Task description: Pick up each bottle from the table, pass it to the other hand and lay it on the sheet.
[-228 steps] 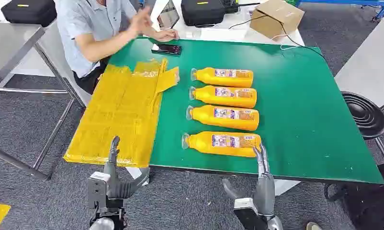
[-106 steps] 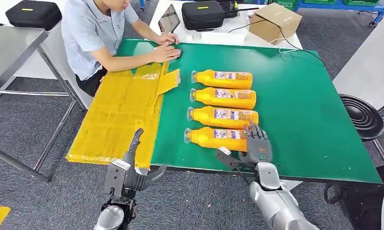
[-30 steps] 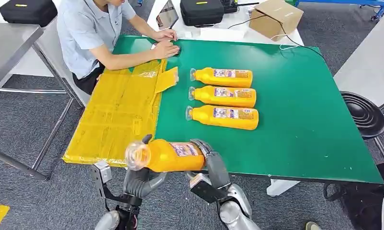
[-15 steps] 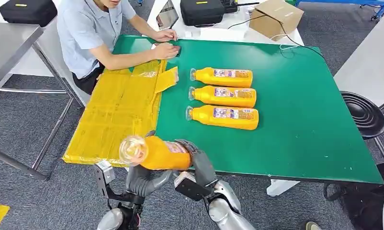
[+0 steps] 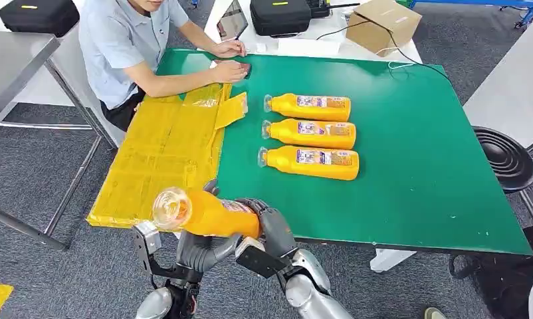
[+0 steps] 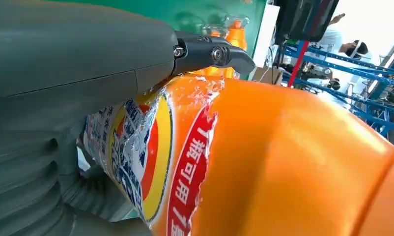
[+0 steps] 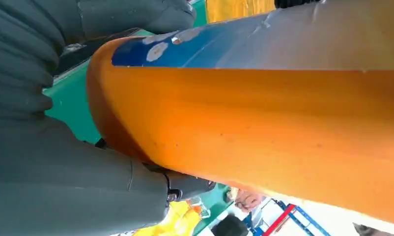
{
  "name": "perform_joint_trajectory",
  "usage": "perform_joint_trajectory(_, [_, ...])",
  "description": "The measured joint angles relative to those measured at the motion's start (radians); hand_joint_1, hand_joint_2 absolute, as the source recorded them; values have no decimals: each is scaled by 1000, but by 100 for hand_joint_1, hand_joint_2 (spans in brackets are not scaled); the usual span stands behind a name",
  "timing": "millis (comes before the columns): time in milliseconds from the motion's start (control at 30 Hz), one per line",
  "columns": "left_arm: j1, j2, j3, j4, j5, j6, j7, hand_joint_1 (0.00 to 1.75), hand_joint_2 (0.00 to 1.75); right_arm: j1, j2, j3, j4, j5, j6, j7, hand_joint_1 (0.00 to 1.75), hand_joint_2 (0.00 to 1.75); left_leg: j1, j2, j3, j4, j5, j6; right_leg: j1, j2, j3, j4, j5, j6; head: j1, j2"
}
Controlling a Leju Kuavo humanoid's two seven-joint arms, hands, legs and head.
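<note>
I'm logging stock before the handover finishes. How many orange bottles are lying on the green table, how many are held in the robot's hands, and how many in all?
Bottles lying on the green table: 3
Held bottle, between left hand and right hand: 1
Total: 4

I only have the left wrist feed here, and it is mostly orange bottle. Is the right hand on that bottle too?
Observer: Yes. In the head view the right hand grips the held bottle near its base, while the left hand cups it from beneath.
Operator: How many bottles are left on the table?
Observer: Three bottles lie in a row on the green table.
Operator: Anything on the sheet yet?
Observer: No bottles lie on the yellow sheet. A person sits at its far end, hands on the table.
</note>
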Motion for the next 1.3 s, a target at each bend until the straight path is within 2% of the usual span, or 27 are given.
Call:
perform_joint_trajectory(167, [-1,0,0,0,0,-1,0,0,175,-6,0,8,12,42,-39,9,175,175,0,0,0,0,0,0,0,0,0,0,0,0,0,0])
perform_joint_trajectory(200, [-1,0,1,0,4,-1,0,80,175,-6,1,10,14,48,-45,11,175,175,0,0,0,0,0,0,0,0,0,0,0,0,0,0])
perform_joint_trajectory(233, [-2,0,1,0,10,-1,1,175,175,-6,1,14,18,64,-53,11,175,175,0,0,0,0,0,0,0,0,0,0,0,0,0,0])
perform_joint_trajectory(533, [-1,-13,25,1,155,62,78,175,175,-32,4,69,72,180,-149,32,175,175,0,0,0,0,0,0,0,0,0,0,0,0,0,0])
perform_joint_trajectory(1300, [3,-34,63,0,197,57,101,175,175,-63,17,98,138,181,-151,29,175,175,0,0,0,0,0,0,0,0,-1,0,0,0,0,0])
